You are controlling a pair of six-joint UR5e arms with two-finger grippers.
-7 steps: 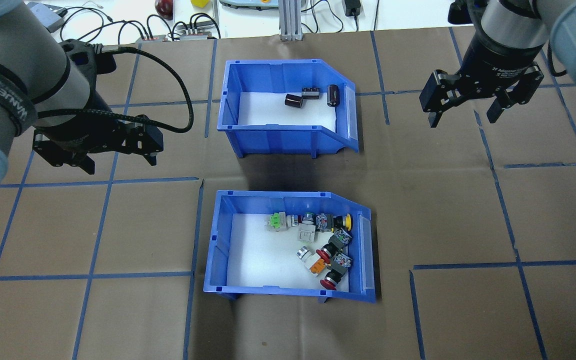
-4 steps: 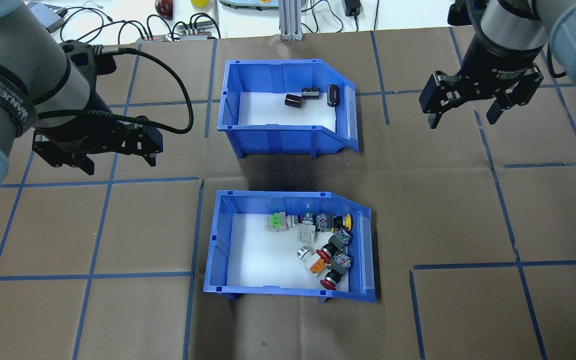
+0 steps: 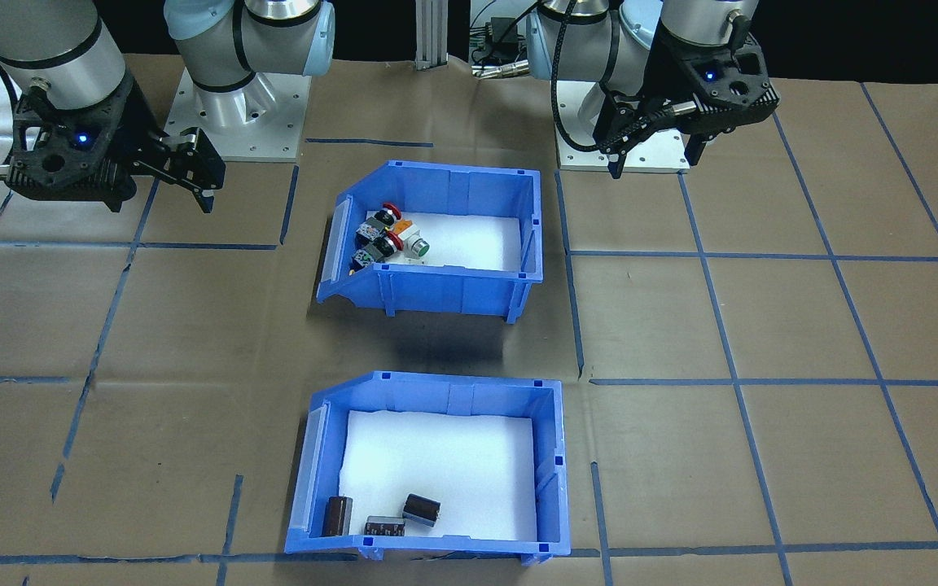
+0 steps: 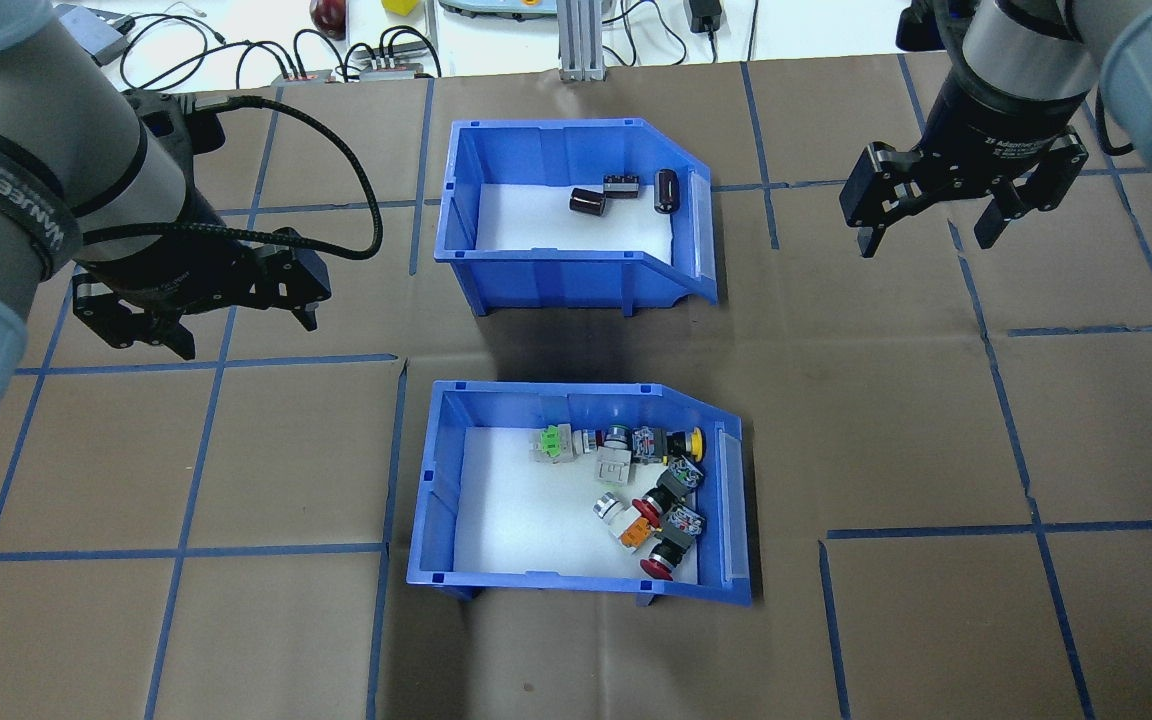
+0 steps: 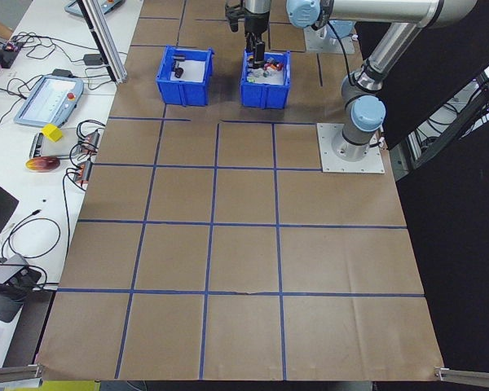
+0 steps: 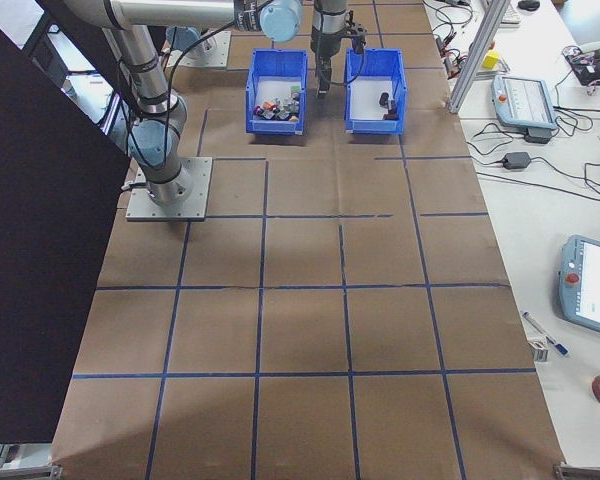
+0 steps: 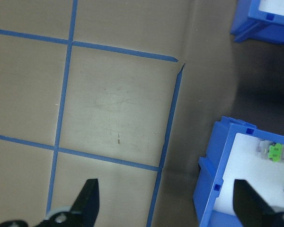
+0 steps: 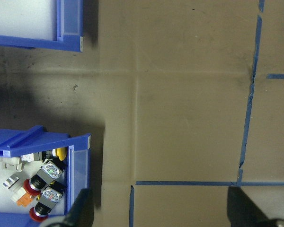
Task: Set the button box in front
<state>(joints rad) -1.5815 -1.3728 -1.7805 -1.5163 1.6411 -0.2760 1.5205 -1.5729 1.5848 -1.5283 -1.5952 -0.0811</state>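
Found the button box (image 4: 576, 495) on the desk (image 4: 936, 420) in the row nearer the robot's base, switches bunched toward its sloped open end, with the other bin (image 4: 571, 215) of dark cylinders directly beyond it and a clear strip of desk between the two. Saw the left hand (image 4: 206, 325) hovering spread wide and empty above bare desk off the box's closed end, near but not touching; saw the right hand (image 4: 936, 215) likewise wide and empty, well apart, off the box's open end. Judged the step in hand as the approach to a grasp, nothing yet gripped. Advised bringing the left hand down over the tall rear wall, one finger inside and one outside, clear of the foam liner's edge. Recommended a level lift so the loose switches would not slide out of the low front. Warned against clipping the other bin.
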